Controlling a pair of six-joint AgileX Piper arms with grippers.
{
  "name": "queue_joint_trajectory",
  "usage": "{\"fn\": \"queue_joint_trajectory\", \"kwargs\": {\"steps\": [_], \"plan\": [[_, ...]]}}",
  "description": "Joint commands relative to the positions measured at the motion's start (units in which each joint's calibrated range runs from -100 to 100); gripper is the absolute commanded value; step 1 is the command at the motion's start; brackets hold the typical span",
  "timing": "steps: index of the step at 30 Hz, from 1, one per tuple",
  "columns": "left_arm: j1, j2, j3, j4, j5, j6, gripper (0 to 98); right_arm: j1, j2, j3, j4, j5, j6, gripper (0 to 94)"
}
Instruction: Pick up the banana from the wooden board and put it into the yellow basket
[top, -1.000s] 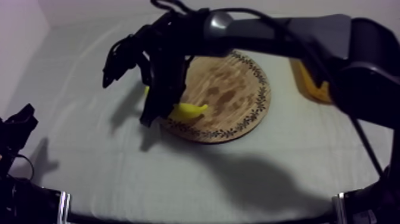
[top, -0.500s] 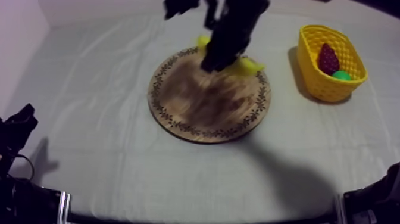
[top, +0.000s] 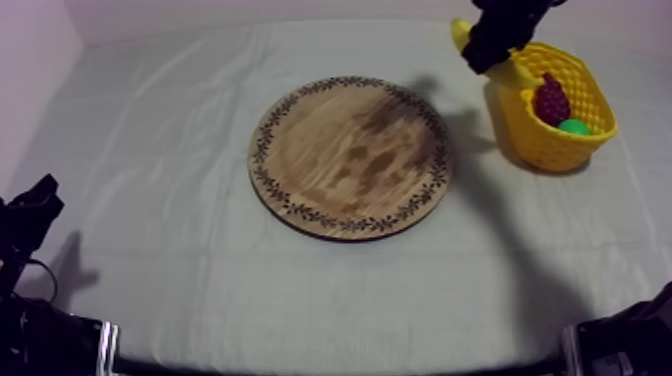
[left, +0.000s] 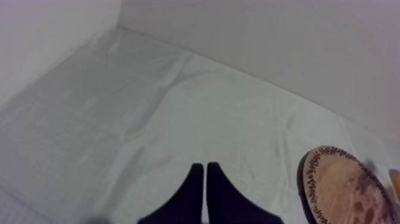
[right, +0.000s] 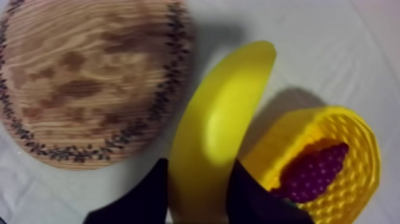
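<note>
The wooden board (top: 350, 157) lies mid-table, the yellow basket (top: 535, 142) to its right. My right gripper (right: 197, 182) is clamped on the banana (right: 219, 122) — held above the basket's far-left rim, clear of the board — while my left gripper (left: 205, 174) sits at the near left, fingers together.

In your top view the right gripper (top: 490, 55) is cut off by the frame's upper edge and covers the middle of the banana (top: 459, 31); you see just its two ends. The green thing (top: 573, 126) in the yellow basket (top: 540, 145) is too small to name. In the right wrist view the bottom edge cuts off the banana's lower end, and the basket wall hides part of the grapes (right: 312, 173). The left wrist view's edge cuts the wooden board (left: 336, 184).
</note>
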Motion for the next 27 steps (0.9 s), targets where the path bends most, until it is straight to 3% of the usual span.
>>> {"fn": "queue_joint_trajectory", "kwargs": {"steps": [1, 14, 27], "plan": [[-0.01, 0.02, 0.00, 0.00, -0.04, 0.01, 0.1, 3.07, 0.66, -0.23, 0.13, -0.43, 0.47, 26.4], [-0.01, 0.02, 0.00, 0.00, -0.04, 0.01, 0.1, 10.35, 4.90, -0.90, 0.13, -2.77, 2.72, 26.5], [-0.01, 0.02, 0.00, 0.00, -0.04, 0.01, 0.1, 12.22, 6.18, 6.15, 1.03, -8.11, 2.29, 26.9]]}}
